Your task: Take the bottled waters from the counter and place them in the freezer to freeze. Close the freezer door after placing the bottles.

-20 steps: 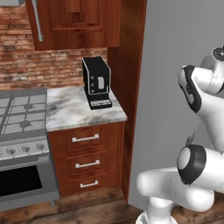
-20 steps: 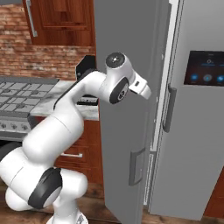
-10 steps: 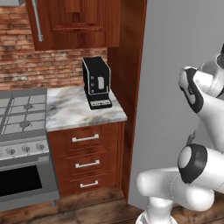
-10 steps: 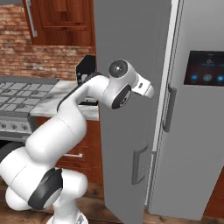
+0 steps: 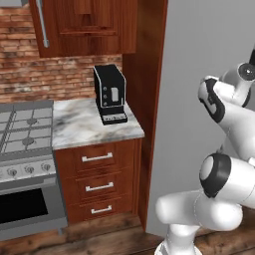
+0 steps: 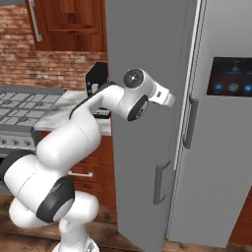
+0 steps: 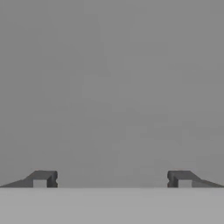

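Note:
The bottled waters are out of view. The marble counter (image 5: 79,130) carries only a black coffee machine (image 5: 110,93). The tall grey freezer (image 6: 221,167) stands at the right, and its freezer door (image 6: 142,197) hangs a little ajar in front of it. My arm reaches across that door, with the hand (image 6: 166,97) close against the panel near its right edge. In the hand view my gripper (image 7: 112,179) faces a flat grey surface. It is open, its fingertips (image 7: 42,178) are wide apart, and nothing is between them.
A grey gas stove (image 5: 22,134) sits left of the counter, with an oven below it. Wooden drawers (image 5: 97,179) sit under the counter and a wooden cabinet (image 5: 84,25) hangs above. A vertical bar handle (image 6: 189,123) and a dark display (image 6: 231,76) are on the freezer's right door.
My arm's upper joint has dropped slightly and the hand has shifted right across the freezer door. The jaws have stayed wide.

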